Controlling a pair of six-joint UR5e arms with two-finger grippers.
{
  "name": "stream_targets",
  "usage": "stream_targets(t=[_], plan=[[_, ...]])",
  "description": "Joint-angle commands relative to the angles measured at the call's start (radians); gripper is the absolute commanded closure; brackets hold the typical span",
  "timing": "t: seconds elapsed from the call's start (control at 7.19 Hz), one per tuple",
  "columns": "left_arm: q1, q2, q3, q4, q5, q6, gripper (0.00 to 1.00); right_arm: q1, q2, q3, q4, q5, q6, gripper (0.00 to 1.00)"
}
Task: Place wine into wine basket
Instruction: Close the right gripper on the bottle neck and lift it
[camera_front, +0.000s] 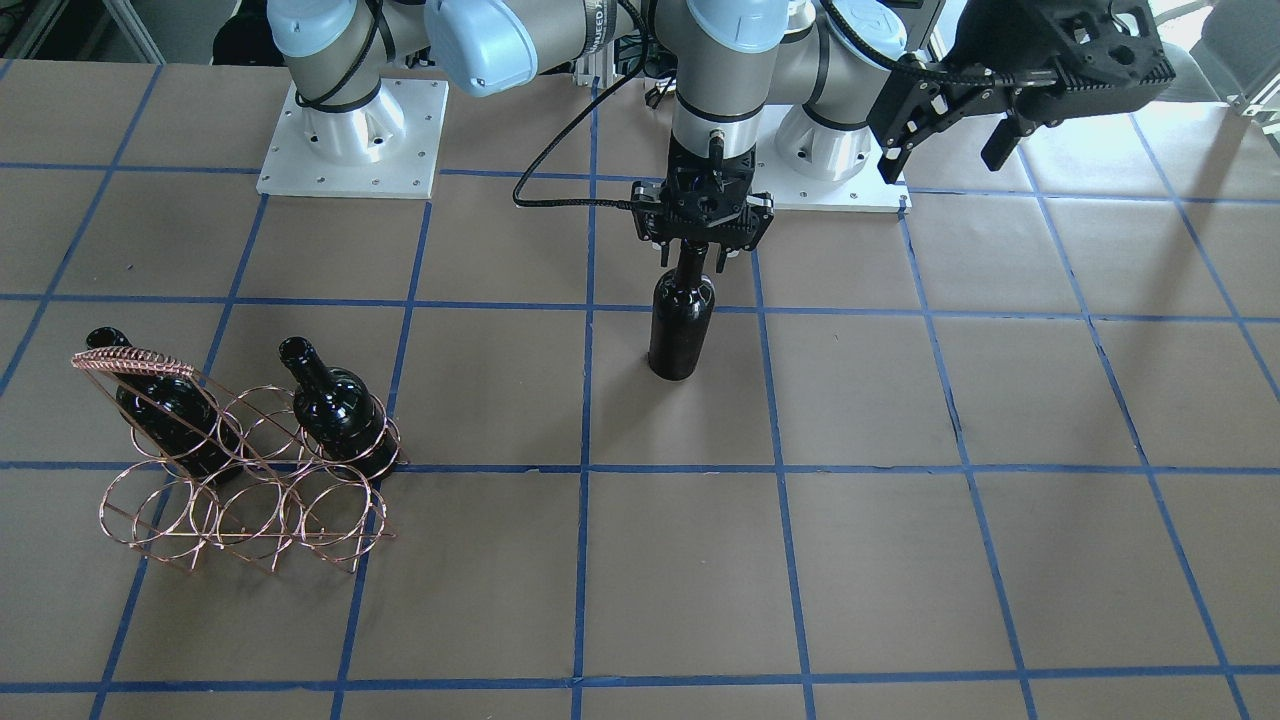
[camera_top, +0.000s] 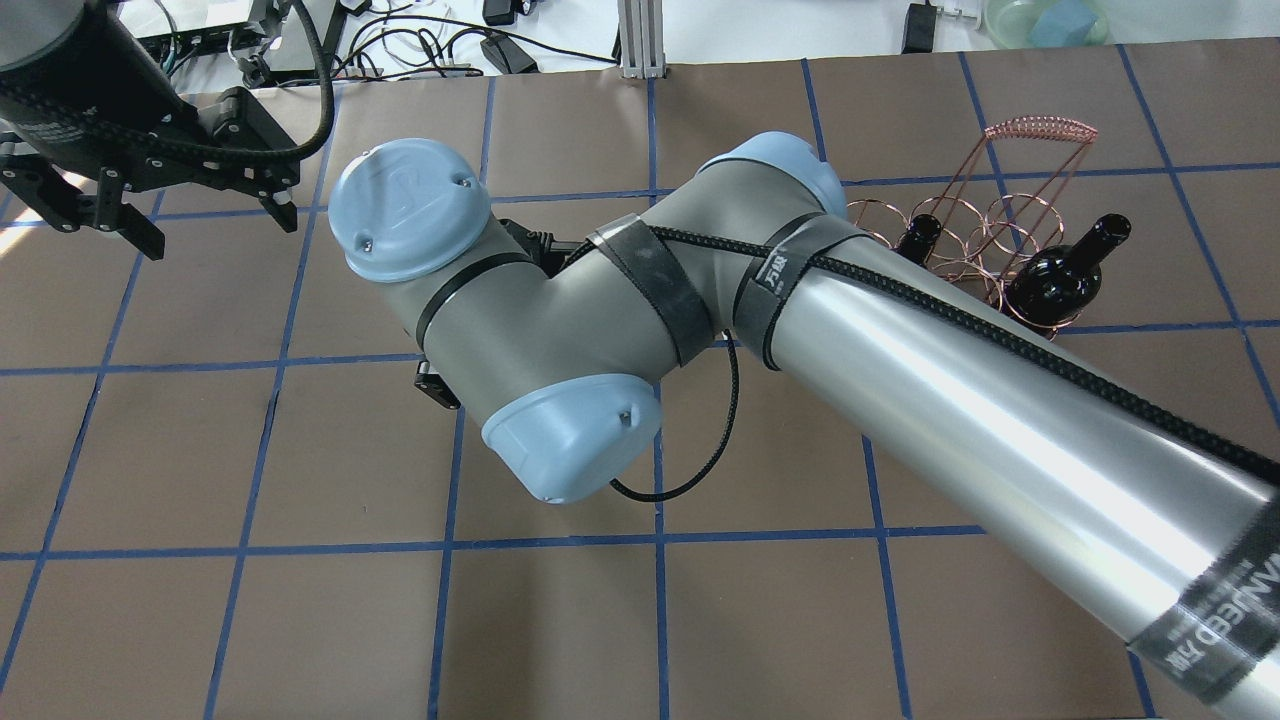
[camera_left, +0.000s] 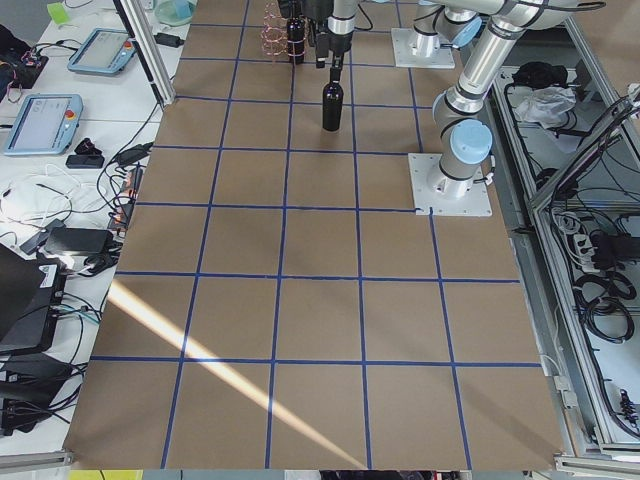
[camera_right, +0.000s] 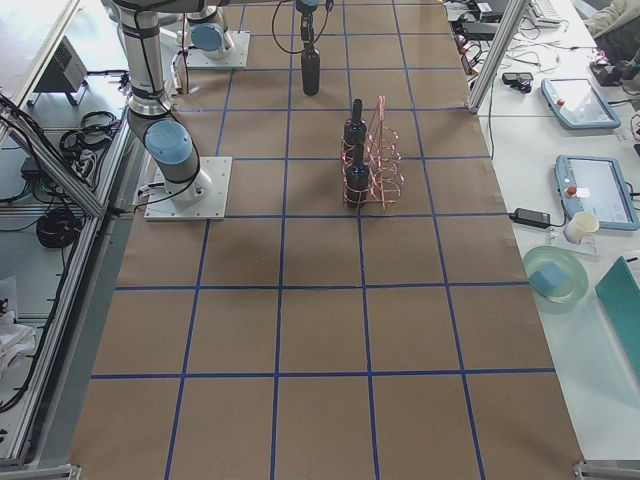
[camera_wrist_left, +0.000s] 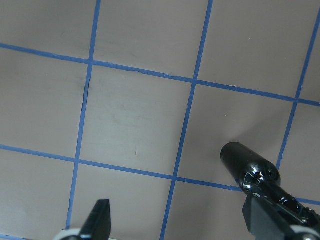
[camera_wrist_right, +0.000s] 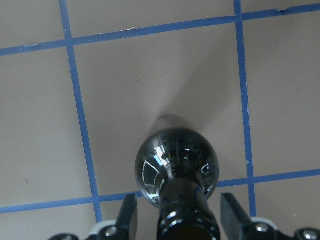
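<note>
A near-black wine bottle (camera_front: 682, 330) stands upright on the brown table (camera_front: 900, 560), about mid-table near the robot's base. My right gripper (camera_front: 692, 262) hangs straight over it. Its jaws stand on either side of the neck, and the right wrist view (camera_wrist_right: 180, 220) shows small gaps, so it reads as open. That view also shows the bottle's shoulder (camera_wrist_right: 175, 160). In the overhead view my right arm hides the bottle. The copper wire wine basket (camera_front: 240, 470) stands far to my right and holds two other bottles (camera_front: 165, 410) (camera_front: 335, 405). My left gripper (camera_front: 945, 150) is open, empty and raised.
The two arm base plates (camera_front: 350, 140) sit at the table's robot-side edge. A black cable (camera_front: 560, 160) loops beside my right wrist. Blue tape lines grid the table. In the overhead view the basket (camera_top: 990, 230) lies beyond my right arm's forearm (camera_top: 1000, 400).
</note>
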Motion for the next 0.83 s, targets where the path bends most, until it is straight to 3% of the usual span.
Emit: stream_targets(t=[0.0, 0.7], plan=[[0.0, 0.0, -0.002, 0.0, 0.0, 0.0, 0.0, -0.002, -0.001, -0.002, -0.01, 0.001, 0.006, 0.41], [0.0, 0.0, -0.002, 0.0, 0.002, 0.0, 0.0, -0.005, -0.012, 0.0, -0.026, -0.003, 0.006, 0.41]])
